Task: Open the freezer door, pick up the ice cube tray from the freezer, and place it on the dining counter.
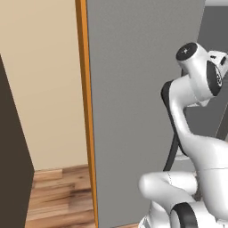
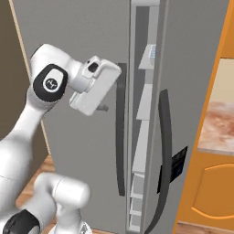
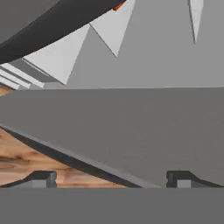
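Hand view, freezer (image 3: 131,127) door edge facing tool (image 3: 111,179) — apart

Matt grey freezer (image 2: 87,151); glossy wood-grain floor (image 1: 60,196)

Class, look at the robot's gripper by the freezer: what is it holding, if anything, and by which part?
Nothing. The gripper is open with nothing between its fingertips, close to the grey freezer door.
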